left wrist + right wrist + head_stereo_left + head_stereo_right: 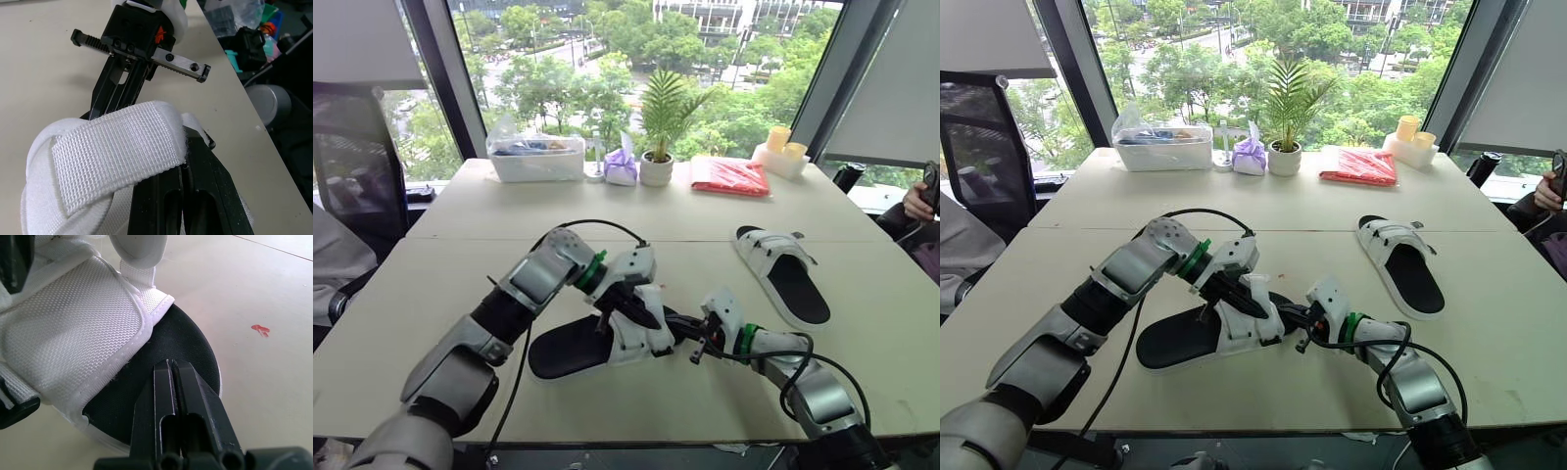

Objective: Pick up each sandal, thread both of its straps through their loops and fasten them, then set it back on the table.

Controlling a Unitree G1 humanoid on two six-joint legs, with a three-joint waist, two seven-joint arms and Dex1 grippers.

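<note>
Beside tall windows (pixel 607 59), table (pixel 607 211) bearing sandals (pixel 785 276)

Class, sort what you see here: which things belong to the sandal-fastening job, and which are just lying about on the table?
Job in hand: near sandal, far sandal, left gripper, right gripper.

Lying about: plastic box, purple bag, potted plant, red packet.
</note>
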